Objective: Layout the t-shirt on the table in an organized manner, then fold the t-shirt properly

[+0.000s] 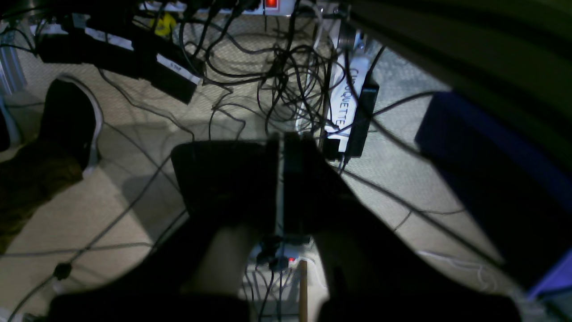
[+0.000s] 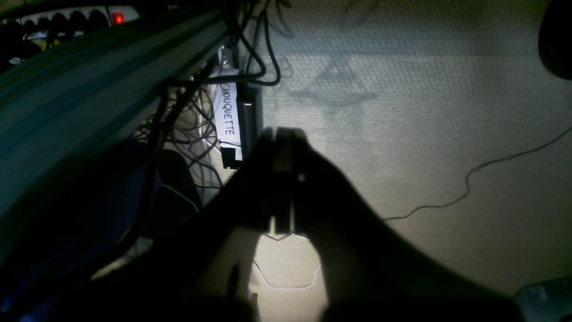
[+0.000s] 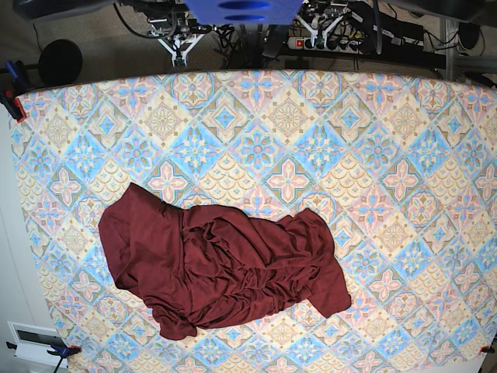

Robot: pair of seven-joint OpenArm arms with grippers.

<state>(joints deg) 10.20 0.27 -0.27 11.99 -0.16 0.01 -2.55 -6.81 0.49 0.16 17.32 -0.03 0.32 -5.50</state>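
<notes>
A dark maroon t-shirt (image 3: pixel 221 268) lies in a crumpled heap on the surface (image 3: pixel 388 155), which is covered by a cloth of pastel blue, pink and cream diamond tiles. The garment sits toward the near left part of the base view, bunched into deep folds at its middle, with one flatter flap spreading left and another corner reaching down to the right. No sleeve or collar can be told apart, so the laying-out appears not yet begun.

Neither arm reaches over the surface. In the base view both grippers show just beyond the far edge, which suggests both arms are parked back and hanging behind the surface.

The wrist views show what the base view cannot. The left pincer (image 1: pixel 280 188) appears as a dark silhouette with its two jaws pressed together, only a thin line between them, holding nothing. Below it is carpeted floor strewn with tangled black cables (image 1: pixel 286 80) and a white labelled strip (image 1: pixel 344 98). The right pincer (image 2: pixel 283 179) is likewise closed and empty, above open carpet crossed by one thin cable (image 2: pixel 469 179). Neither wrist view shows the t-shirt.
</notes>
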